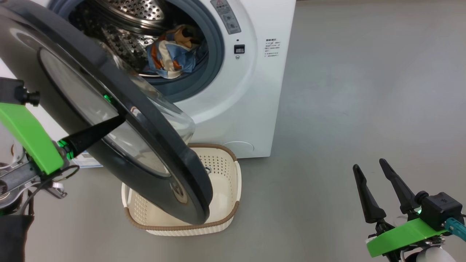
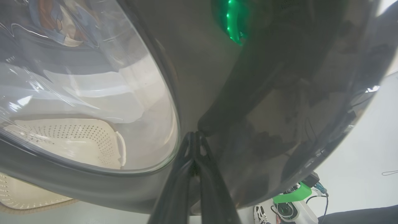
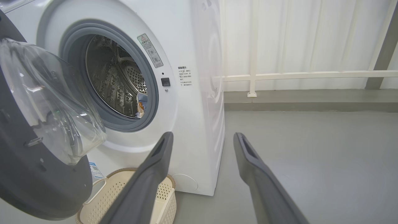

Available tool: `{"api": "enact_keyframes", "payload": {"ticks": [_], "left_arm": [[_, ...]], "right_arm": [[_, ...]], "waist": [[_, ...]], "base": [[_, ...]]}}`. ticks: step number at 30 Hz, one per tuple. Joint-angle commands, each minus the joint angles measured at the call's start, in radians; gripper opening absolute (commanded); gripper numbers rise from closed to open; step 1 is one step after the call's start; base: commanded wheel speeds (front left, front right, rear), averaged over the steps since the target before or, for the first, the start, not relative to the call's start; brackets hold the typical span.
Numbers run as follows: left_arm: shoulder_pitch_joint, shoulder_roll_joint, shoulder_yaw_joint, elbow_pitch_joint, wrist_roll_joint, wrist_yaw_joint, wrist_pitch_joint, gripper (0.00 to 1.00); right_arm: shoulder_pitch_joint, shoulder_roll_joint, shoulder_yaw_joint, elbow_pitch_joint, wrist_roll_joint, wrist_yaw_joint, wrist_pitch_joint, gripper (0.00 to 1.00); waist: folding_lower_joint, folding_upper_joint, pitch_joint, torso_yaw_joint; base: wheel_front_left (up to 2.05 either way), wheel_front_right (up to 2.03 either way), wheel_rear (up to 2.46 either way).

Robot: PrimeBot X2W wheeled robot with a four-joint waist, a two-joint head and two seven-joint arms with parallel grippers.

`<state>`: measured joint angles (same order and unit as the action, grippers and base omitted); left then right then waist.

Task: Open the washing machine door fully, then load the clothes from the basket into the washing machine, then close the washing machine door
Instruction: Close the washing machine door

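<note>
The washing machine (image 1: 251,72) (image 3: 192,102) stands with its glossy black door (image 1: 109,109) (image 3: 34,161) swung partly across the opening. My left gripper (image 1: 118,120) (image 2: 195,134) is shut, its tips pressed against the door's outer face beside the glass window (image 2: 80,81). The clothes (image 1: 171,51) (image 3: 141,104), blue fabric with orange patches, lie inside the steel drum. Below the door sits the cream basket (image 1: 222,171) (image 3: 124,189), with no clothes visible in its exposed part. My right gripper (image 1: 369,169) (image 3: 202,140) hangs open over the floor at the lower right, holding nothing.
Grey floor (image 1: 364,91) stretches to the right of the machine. A white railing and curtain wall (image 3: 311,74) stand behind it. The door overhangs the basket's left part. Part of the robot's base and cables (image 2: 295,202) show below the door.
</note>
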<state>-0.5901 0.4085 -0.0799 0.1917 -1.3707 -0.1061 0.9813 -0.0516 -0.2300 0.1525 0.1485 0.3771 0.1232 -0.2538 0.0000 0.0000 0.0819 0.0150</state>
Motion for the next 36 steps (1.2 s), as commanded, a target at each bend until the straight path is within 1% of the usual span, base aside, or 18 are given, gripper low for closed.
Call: {"api": "enact_keyframes", "payload": {"ticks": [1, 7, 13, 18, 22, 23, 24, 25, 27, 28, 30, 31, 32, 33, 36], "left_arm": [[-0.040, 0.030, 0.043, -0.023, 0.007, -0.011, -0.010, 0.00], [-0.035, 0.032, 0.030, -0.012, 0.017, -0.016, -0.013, 0.00], [0.024, 0.039, 0.035, -0.011, 0.028, -0.020, -0.038, 0.00], [0.091, 0.050, 0.050, -0.013, 0.041, -0.021, -0.073, 0.00], [0.154, 0.055, 0.062, -0.016, 0.062, -0.023, -0.124, 0.00], [0.171, 0.053, 0.068, -0.015, 0.067, -0.023, -0.143, 0.04], [0.190, 0.055, 0.069, -0.014, 0.075, -0.024, -0.159, 0.10], [0.209, 0.059, 0.067, -0.017, 0.085, -0.024, -0.173, 0.12], [0.247, 0.049, 0.078, -0.018, 0.077, -0.024, -0.209, 0.32], [0.266, 0.049, 0.081, -0.018, 0.079, -0.024, -0.228, 0.33], [0.303, 0.048, 0.083, -0.020, 0.085, -0.024, -0.266, 0.50], [0.318, 0.046, 0.086, -0.017, 0.087, -0.024, -0.290, 0.82], [0.333, 0.046, 0.084, -0.015, 0.092, -0.024, -0.311, 0.97], [0.347, 0.045, 0.082, -0.014, 0.095, -0.024, -0.332, 1.00], [0.381, 0.045, 0.078, -0.007, 0.115, -0.024, -0.415, 1.00]], "right_arm": [[-0.009, -0.012, 0.010, -0.028, -0.006, 0.008, -0.008, 1.00], [-0.002, -0.012, 0.003, -0.030, -0.006, 0.008, -0.008, 1.00], [0.012, -0.010, -0.008, -0.031, -0.009, 0.008, -0.008, 1.00], [0.015, -0.011, -0.012, -0.031, -0.009, 0.008, -0.008, 1.00], [0.019, -0.013, -0.014, -0.031, -0.008, 0.008, -0.008, 1.00], [0.021, -0.013, -0.015, -0.031, -0.008, 0.008, -0.008, 1.00], [0.022, -0.013, -0.015, -0.031, -0.008, 0.008, -0.008, 1.00], [0.023, -0.013, -0.015, -0.031, -0.008, 0.008, -0.008, 1.00], [0.025, -0.014, -0.017, -0.031, -0.007, 0.008, -0.008, 1.00], [0.026, -0.014, -0.018, -0.031, -0.007, 0.008, -0.008, 1.00], [0.028, -0.015, -0.020, -0.032, -0.007, 0.008, -0.008, 1.00], [0.029, -0.016, -0.020, -0.032, -0.007, 0.008, -0.008, 1.00], [0.030, -0.017, -0.020, -0.032, -0.007, 0.008, -0.008, 1.00], [0.030, -0.017, -0.021, -0.032, -0.007, 0.008, -0.008, 1.00], [0.029, -0.023, -0.023, -0.031, -0.006, 0.008, -0.008, 1.00]], "waist": [[0.0000, 0.0000, -0.002, -0.007], [0.0000, 0.0000, -0.008, -0.011], [0.0000, 0.0000, -0.018, 0.000], [0.0000, 0.0000, -0.023, 0.010], [0.0000, 0.0000, -0.029, 0.016], [0.0000, 0.0000, -0.031, 0.016], [0.0000, 0.0000, -0.033, 0.016], [0.0000, 0.0000, -0.035, 0.015], [0.0000, 0.0000, -0.039, 0.015], [0.0000, 0.0000, -0.039, 0.014], [0.0000, 0.0000, -0.040, 0.013], [0.0000, 0.0000, -0.040, 0.012], [0.0000, 0.0000, -0.041, 0.010], [0.0000, 0.0000, -0.041, 0.008], [0.0000, 0.0000, -0.039, -0.003]], "base": [[0.00, 0.00, 0.00], [0.00, 0.00, 0.00], [0.00, 0.00, 0.00], [0.00, 0.00, 0.00], [0.00, 0.00, 0.00], [0.00, 0.00, 0.00], [0.00, 0.00, 0.00], [0.00, 0.00, 0.00], [0.00, 0.00, 0.00], [0.00, 0.00, 0.00], [0.00, 0.00, 0.00], [0.00, 0.00, 0.00], [0.00, 0.00, 0.00], [0.00, 0.00, 0.00], [0.00, 0.00, 0.00]]}}
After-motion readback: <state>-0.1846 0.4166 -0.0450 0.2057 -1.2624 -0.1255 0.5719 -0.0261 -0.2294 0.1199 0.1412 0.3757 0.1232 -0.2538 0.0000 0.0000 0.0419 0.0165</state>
